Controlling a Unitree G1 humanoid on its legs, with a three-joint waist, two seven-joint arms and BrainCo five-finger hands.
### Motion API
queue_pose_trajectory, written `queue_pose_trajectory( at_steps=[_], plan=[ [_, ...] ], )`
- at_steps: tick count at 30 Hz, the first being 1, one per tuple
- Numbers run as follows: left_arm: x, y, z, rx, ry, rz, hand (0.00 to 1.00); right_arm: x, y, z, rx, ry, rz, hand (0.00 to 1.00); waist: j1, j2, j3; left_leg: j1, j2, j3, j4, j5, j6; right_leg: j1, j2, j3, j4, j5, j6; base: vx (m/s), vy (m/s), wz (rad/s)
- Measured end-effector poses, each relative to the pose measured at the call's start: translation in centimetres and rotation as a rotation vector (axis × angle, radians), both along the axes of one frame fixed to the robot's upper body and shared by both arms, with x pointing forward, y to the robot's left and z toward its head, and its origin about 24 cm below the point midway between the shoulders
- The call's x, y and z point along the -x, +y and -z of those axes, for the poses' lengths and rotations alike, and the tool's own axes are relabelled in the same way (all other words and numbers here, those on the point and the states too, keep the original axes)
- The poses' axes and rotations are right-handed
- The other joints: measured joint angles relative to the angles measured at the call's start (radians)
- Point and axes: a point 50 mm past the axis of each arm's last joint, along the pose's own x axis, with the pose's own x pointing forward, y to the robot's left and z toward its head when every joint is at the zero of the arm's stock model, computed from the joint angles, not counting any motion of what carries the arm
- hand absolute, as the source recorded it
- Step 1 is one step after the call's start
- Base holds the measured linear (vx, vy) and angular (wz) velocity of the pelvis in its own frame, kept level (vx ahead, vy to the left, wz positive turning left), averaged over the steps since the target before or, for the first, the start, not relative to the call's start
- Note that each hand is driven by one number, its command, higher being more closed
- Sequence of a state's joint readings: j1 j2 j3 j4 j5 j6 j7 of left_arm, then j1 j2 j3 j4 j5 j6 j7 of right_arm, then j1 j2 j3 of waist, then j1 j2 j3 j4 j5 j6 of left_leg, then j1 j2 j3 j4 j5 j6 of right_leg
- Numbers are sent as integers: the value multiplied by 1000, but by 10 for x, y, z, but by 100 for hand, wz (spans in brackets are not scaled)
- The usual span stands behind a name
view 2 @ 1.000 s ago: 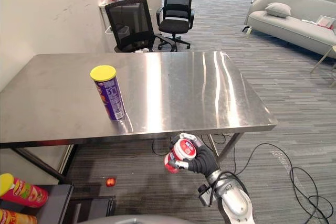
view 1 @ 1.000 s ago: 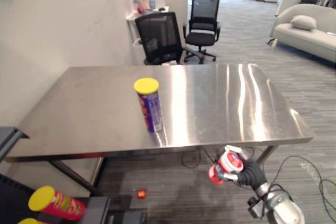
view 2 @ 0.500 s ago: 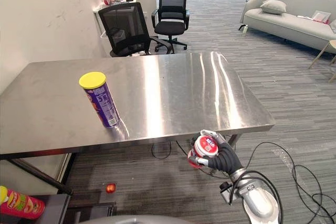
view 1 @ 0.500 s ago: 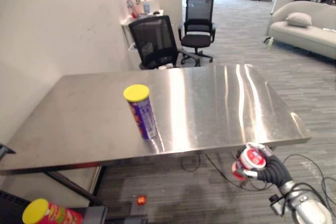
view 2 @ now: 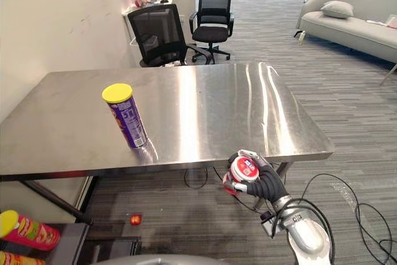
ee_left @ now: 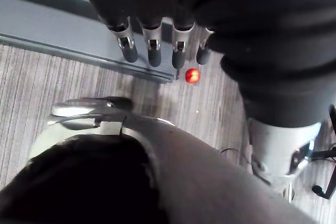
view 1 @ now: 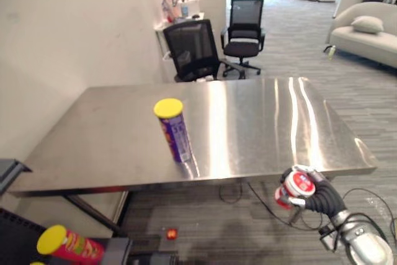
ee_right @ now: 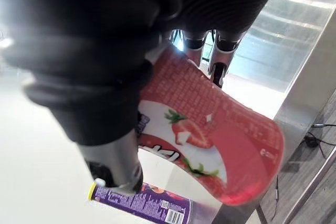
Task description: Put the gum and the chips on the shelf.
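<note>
Right wrist view: gum tub (ee_right: pixel 210 124), probably light, rigid, slick; my right robot hand (view 2: pixel 268 182) curls round its middle. Chips can (view 1: pixel 177 134), centre-left: I'd grasp mid-body.

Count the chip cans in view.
3. Purple can upright on the table; red can standing at lower left; third can just below it, mostly cut off. More may be hidden.

I am in an office, by the look of it: past my steel desk (view 2: pixel 205 110) stand a black mesh swivel chair (view 2: pixel 158 35) and a second chair (view 2: pixel 213 13) behind it. Grey striped carpet (view 2: pixel 366 110) covers the floor, and a pale sofa (view 2: pixel 360 29) with a cushion (view 2: pixel 338 9) sits off to my right.
</note>
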State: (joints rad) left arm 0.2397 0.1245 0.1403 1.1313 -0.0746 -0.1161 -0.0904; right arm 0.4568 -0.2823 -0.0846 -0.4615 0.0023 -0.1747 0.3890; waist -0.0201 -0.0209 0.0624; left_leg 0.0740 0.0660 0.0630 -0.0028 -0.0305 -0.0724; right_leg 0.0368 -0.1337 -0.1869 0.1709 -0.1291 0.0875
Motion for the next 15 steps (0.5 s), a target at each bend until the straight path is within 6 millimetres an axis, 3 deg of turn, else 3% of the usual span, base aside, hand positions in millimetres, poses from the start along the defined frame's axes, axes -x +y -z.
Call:
queue_pose_trajectory(
  at_steps=[2,4,5,6,7,9,10,11,13,14,15],
  plan=[
    [-8,3,-2,-9,-44,-44,0,-5,10,0,4,-5,-67,100,5,-10,49,-70,-2,-79,68,-2,-3,-16,-9,-69,51,-26,-12,-119,-72,91],
    [-14,5,-3,-12,-66,-71,0,-9,15,-3,3,-20,-99,100,23,-4,113,-117,-2,-127,118,1,-9,-21,-12,-138,101,-49,-27,-172,-90,101],
    [-13,7,-4,-11,-76,-118,0,-11,17,-3,10,-22,-115,100,38,-3,137,-155,4,-128,128,-4,19,-50,-15,-170,139,-63,-46,-240,-119,105],
    [-10,9,-3,-8,-65,-171,0,-12,16,-1,5,-17,-104,100,52,-15,145,-174,35,-32,112,-11,72,-65,-25,-213,135,-63,-53,-190,-106,76],
    [-9,10,-3,-7,-62,-187,0,-12,16,-1,5,-16,-100,100,51,-17,148,-178,48,10,111,-23,91,-65,-30,-227,132,-62,-54,-151,-60,100],
    [-9,12,-3,-1,-75,-254,0,-13,9,8,-5,18,-54,100,43,-33,169,-228,171,329,456,-75,142,-66,-83,-311,150,-77,-83,-137,-52,106],
    [-6,12,-3,-1,-69,-256,0,-11,7,11,-13,33,-45,100,43,-34,168,-219,199,390,531,-93,149,-65,-90,-328,150,-78,-83,-105,-49,88],
    [-4,13,-3,-6,-62,-251,0,-6,3,14,-29,54,-26,100,37,-15,161,-179,247,491,644,-119,169,-66,-102,-358,157,-83,-81,-60,15,88],
    [-5,17,-4,-14,-67,-234,0,3,-5,20,-34,91,20,100,-4,19,150,-125,308,644,744,-148,194,-91,-146,-447,237,-120,-72,-48,70,138],
    [-9,19,-6,-15,-81,-222,0,5,-7,21,-44,95,41,100,-16,33,147,-147,304,684,730,-154,194,-106,-161,-473,277,-135,-67,-83,31,173],
    [-18,27,-10,-31,-121,-193,0,11,-8,31,-73,140,82,100,-38,3,140,-162,255,716,647,-156,196,-135,-189,-494,277,-140,-68,-133,27,177]
  ],
)
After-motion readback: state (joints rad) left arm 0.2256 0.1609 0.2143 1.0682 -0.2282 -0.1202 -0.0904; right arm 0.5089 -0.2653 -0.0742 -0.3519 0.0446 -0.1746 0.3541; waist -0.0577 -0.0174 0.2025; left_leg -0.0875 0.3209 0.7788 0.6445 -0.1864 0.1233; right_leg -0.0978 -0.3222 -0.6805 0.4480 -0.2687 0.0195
